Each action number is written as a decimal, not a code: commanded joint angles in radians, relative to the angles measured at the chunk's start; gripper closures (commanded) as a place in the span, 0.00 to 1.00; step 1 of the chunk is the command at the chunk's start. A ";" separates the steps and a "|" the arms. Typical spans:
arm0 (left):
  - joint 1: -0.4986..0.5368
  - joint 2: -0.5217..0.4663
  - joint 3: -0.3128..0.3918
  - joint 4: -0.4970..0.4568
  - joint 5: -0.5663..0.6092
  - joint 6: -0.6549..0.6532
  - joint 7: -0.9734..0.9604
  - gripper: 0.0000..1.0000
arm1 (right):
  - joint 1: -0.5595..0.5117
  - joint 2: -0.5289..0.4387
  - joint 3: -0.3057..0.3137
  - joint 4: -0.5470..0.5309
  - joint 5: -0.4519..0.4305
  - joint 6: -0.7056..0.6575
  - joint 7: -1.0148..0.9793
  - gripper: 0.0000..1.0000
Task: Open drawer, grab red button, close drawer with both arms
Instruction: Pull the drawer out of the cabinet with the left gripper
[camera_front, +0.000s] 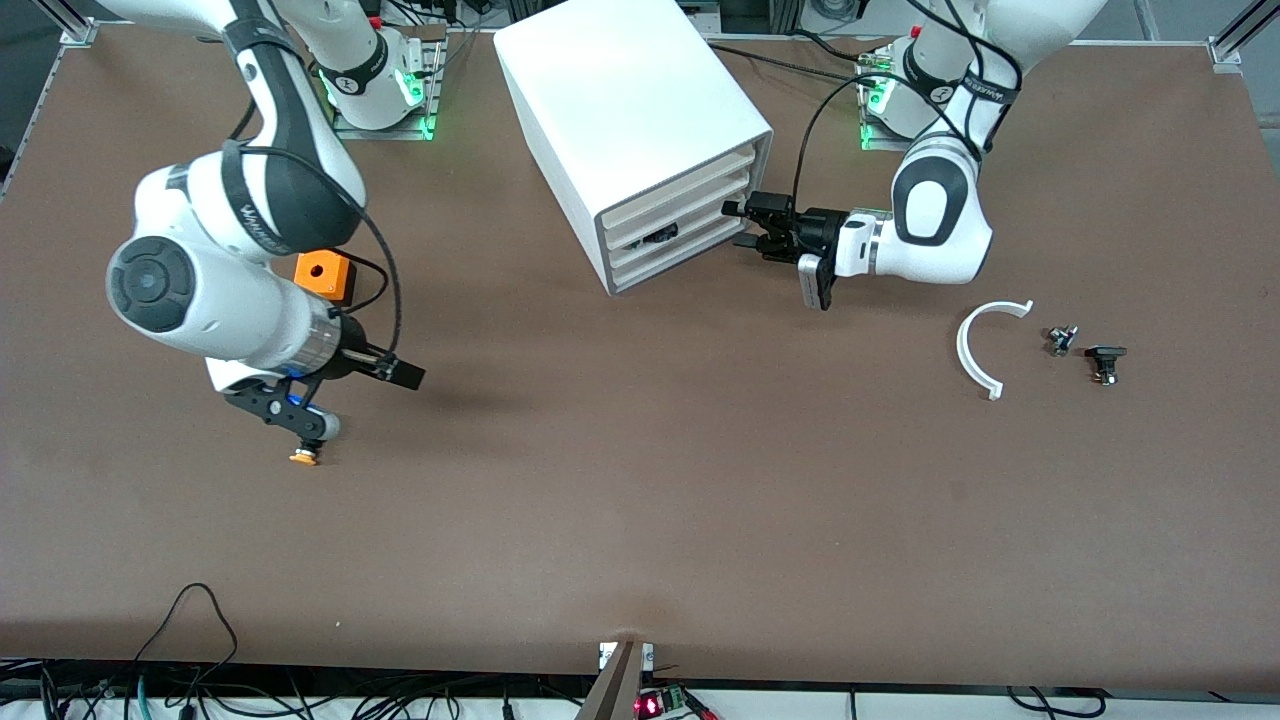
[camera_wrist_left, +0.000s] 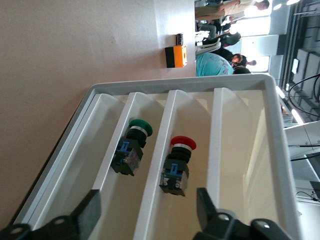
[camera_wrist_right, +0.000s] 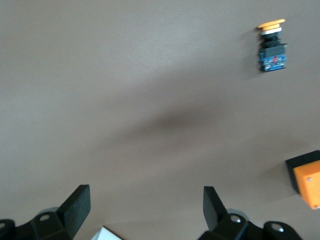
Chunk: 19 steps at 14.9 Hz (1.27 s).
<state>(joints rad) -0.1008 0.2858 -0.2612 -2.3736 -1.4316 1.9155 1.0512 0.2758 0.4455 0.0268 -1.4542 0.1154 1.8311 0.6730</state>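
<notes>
1. Drawer (camera_wrist_left: 196, 112) status: no tray was drawn out of the white cabinet (camera_front: 630, 120), so opening, taking the button and closing all appeared to remain.
2. Right gripper (camera_front: 332, 390): it hung over the surface (camera_front: 640, 520) toward the right arm's end, jaws released and empty. This arm was moving.
3. Orange-yellow button (camera_front: 303, 456): it lay on the surface just beside the right gripper. It was not the task's item.
4. Orange cube (camera_front: 322, 274): it stood farther from the front camera than the orange-yellow button, partly covered by the right arm.
5. Button (camera_wrist_left: 177, 164): the red-capped one lay on its side inside the cabinet in its own tray. A green-capped button (camera_wrist_left: 131, 148) lay in the adjoining tray.
6. Left gripper (camera_front: 745, 226): it was held level just in front of the cabinet's stacked beige tray edges. Its jaws were apart with nothing between them, and contact with an edge could not be told.
7. White arc (camera_front: 975, 350) and two small dark parts (camera_front: 1085, 352): these lay apart toward the left arm's end and had no evident role.
</notes>
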 joint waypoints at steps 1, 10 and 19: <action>-0.019 0.032 -0.006 -0.025 -0.072 0.008 0.090 0.38 | 0.023 0.033 -0.004 0.064 0.010 0.002 0.060 0.00; -0.017 0.036 -0.087 -0.096 -0.193 -0.001 0.130 0.52 | 0.063 0.104 -0.004 0.218 0.017 0.004 0.247 0.00; 0.003 0.039 -0.098 -0.096 -0.191 -0.004 0.159 1.00 | 0.074 0.107 -0.004 0.267 0.032 -0.015 0.306 0.00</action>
<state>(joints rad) -0.1135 0.3340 -0.3503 -2.4605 -1.5934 1.9078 1.1849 0.3446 0.5408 0.0267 -1.2277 0.1329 1.8387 0.9581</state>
